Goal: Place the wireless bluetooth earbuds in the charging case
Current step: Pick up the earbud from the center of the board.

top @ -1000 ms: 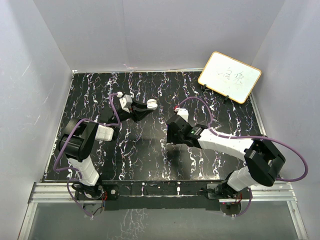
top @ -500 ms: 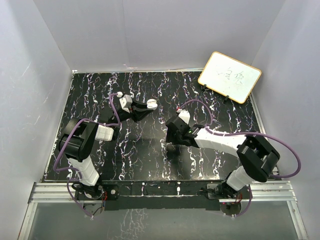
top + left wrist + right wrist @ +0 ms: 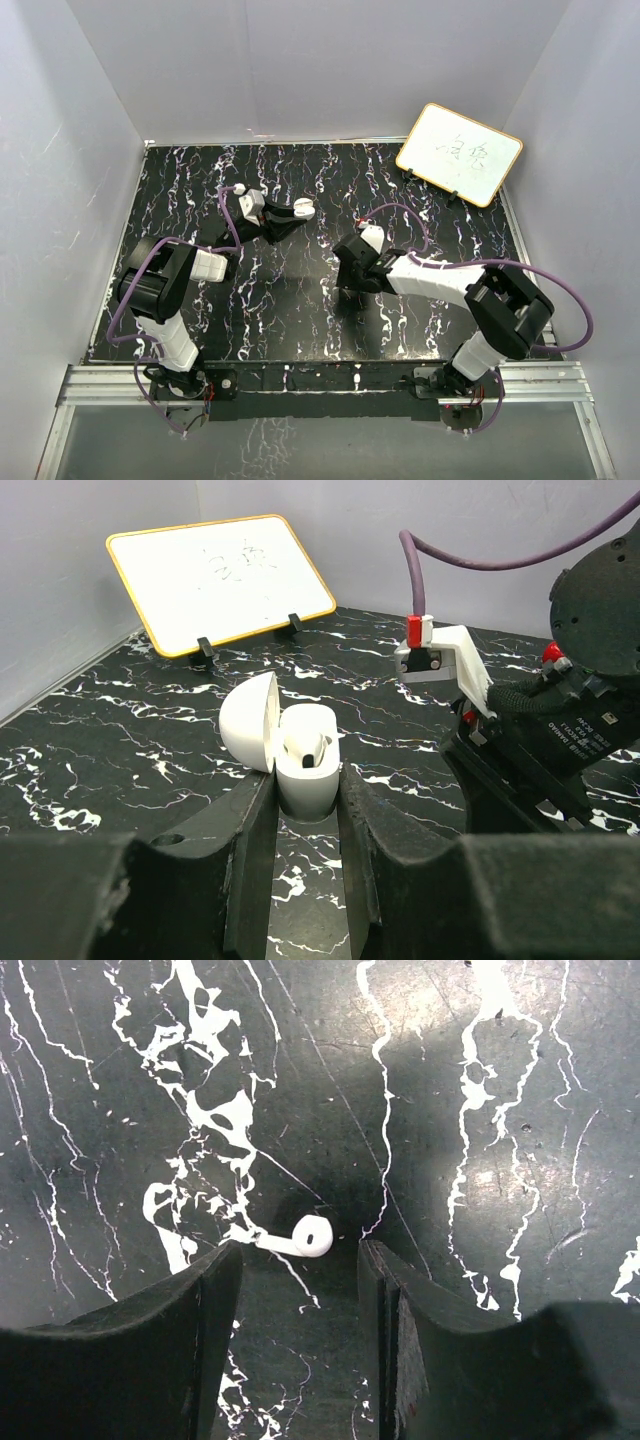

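Note:
The charging case [image 3: 305,770] is white and rounded, not red. Its lid [image 3: 248,723] is swung open to the left, and one white earbud [image 3: 313,748] sits inside. My left gripper [image 3: 307,785] is shut on the case's base; from above, the case [image 3: 302,208] shows at that gripper's [image 3: 290,216] tip. A second white earbud [image 3: 310,1237] lies flat on the black marbled table, stem pointing left. My right gripper [image 3: 298,1250] is open, pointing down, its fingertips on either side of this earbud without touching it. In the top view the right gripper [image 3: 349,280] hides it.
A small whiteboard [image 3: 459,153] with an orange frame stands on feet at the back right of the table; it also shows as the whiteboard [image 3: 222,580] in the left wrist view. The right arm's wrist [image 3: 560,730] is just right of the held case. Grey walls enclose the table.
The right arm's elbow has drawn in to the left and its wrist has shifted slightly over the earbud. The left arm and the case have not moved.

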Controlling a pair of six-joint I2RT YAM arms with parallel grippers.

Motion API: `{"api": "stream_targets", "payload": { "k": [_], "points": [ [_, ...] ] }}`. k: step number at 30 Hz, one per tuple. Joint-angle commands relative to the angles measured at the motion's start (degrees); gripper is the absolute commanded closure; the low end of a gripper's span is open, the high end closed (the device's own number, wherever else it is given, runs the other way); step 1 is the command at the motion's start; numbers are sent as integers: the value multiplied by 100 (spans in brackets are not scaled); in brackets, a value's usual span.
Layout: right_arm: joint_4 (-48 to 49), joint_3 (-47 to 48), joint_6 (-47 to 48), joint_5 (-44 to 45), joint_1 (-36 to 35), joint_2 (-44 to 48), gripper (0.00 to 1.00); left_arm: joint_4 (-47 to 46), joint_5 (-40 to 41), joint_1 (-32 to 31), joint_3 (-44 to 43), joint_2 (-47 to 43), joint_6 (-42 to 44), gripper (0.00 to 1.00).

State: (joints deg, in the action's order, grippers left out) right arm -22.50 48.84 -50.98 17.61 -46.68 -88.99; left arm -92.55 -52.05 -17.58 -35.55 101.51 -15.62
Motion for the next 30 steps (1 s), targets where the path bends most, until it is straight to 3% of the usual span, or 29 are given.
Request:
{"api": "stream_targets", "payload": {
  "k": [1,30],
  "points": [
    [89,-79,-104,204,66,-25,53,-527,-51,-1,15,-272,15,100],
    [289,-140,-43,164,88,-312,71,-641,-51,1,33,-209,-47,100]
  ]
}}
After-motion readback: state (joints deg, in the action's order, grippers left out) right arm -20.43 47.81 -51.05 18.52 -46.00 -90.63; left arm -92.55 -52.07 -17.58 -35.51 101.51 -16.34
